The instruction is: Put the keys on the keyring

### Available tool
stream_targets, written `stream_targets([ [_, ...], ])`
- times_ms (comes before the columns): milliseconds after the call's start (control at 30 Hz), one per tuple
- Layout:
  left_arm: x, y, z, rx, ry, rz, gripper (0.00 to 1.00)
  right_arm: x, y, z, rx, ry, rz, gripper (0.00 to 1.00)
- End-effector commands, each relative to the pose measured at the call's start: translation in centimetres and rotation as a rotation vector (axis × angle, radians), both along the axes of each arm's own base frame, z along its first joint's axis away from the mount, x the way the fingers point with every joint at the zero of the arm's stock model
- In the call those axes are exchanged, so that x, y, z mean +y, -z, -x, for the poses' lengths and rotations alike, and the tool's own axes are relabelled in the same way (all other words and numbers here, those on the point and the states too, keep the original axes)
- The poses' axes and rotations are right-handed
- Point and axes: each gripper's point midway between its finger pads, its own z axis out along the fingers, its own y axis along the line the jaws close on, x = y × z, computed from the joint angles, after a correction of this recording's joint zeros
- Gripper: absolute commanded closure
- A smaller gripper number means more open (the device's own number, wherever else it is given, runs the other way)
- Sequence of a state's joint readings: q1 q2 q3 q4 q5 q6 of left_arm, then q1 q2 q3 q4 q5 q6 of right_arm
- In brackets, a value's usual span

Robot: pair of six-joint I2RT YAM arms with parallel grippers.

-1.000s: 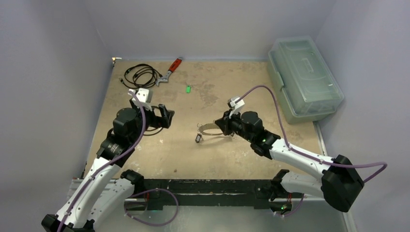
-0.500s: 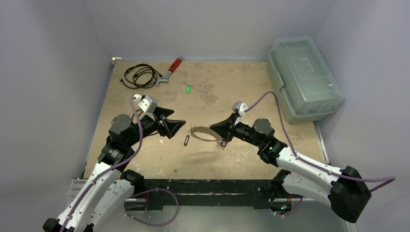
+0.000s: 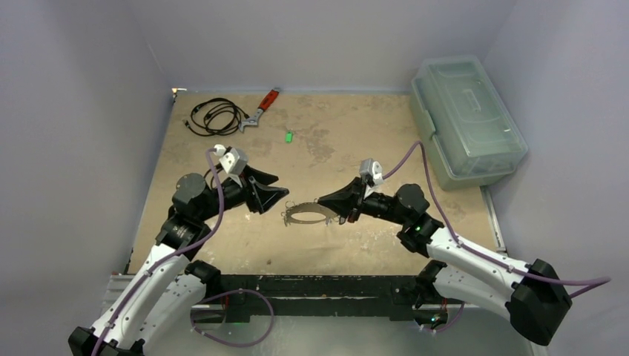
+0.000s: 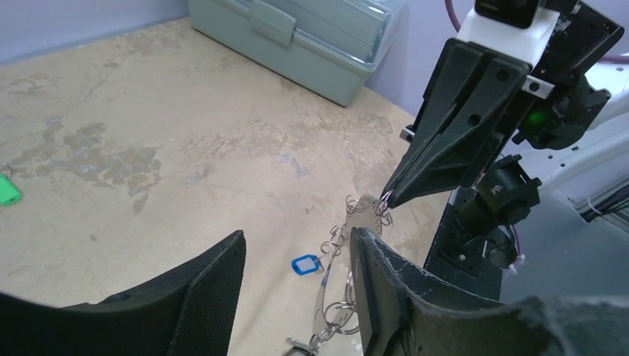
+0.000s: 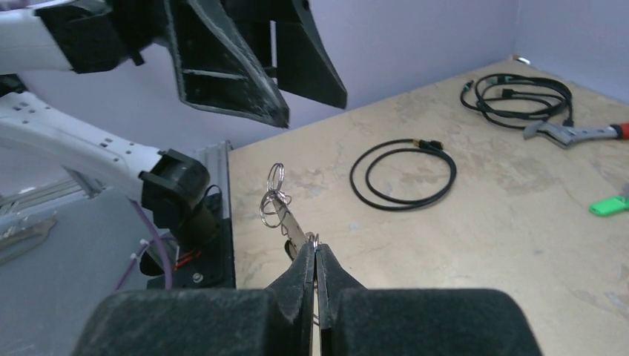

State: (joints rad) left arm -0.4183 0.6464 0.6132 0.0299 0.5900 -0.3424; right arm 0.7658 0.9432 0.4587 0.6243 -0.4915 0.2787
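The keyring (image 3: 304, 216), a thin grey metal loop with small rings along its edge, hangs above the table between the arms. My right gripper (image 3: 321, 201) is shut on its right end, pinching the band (image 5: 291, 226) at the fingertips (image 5: 315, 251). My left gripper (image 4: 297, 248) is open, its jaws just short of the loop's other end (image 4: 325, 291), which lies close to the right finger (image 4: 371, 274). A blue-tagged key (image 4: 304, 265) dangles from the ring. A green-tagged key (image 3: 288, 136) lies alone on the table further back.
A red-handled wrench (image 3: 260, 109) and coiled black cables (image 3: 215, 115) lie at the back left. Another black cable loop (image 5: 404, 174) lies near the left arm. A clear lidded bin (image 3: 466, 119) stands at the right edge.
My right gripper has lifted the keyring and carried it left. My left gripper has swung right to meet it and narrowed its jaws near the ring's end.
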Motion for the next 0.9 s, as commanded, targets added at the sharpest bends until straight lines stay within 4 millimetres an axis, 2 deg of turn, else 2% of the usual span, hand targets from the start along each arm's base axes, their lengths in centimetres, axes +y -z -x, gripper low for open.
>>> stream_targets([
  [0,-0.7,-1.0,1.0,-0.036,0.072,0.041,0.49,0.2,-5.4,1.6,-0.149,-0.08,-0.121,1.0],
  [300,-2.0,-1.4,3.4,-0.045,0.205,0.09,0.51,0.7,-7.8,1.6,-0.142,-0.107,-0.209,1.0],
  [567,-2.6,-1.0,4.0,-0.038,0.238,0.096,0.54,1.8,-10.0,1.7,-0.139,-0.171,-0.281,1.0],
  [867,-2.8,-1.5,5.2,-0.063,0.273,0.124,0.54,2.6,-10.5,1.3,-0.084,-0.195,-0.338,1.0],
])
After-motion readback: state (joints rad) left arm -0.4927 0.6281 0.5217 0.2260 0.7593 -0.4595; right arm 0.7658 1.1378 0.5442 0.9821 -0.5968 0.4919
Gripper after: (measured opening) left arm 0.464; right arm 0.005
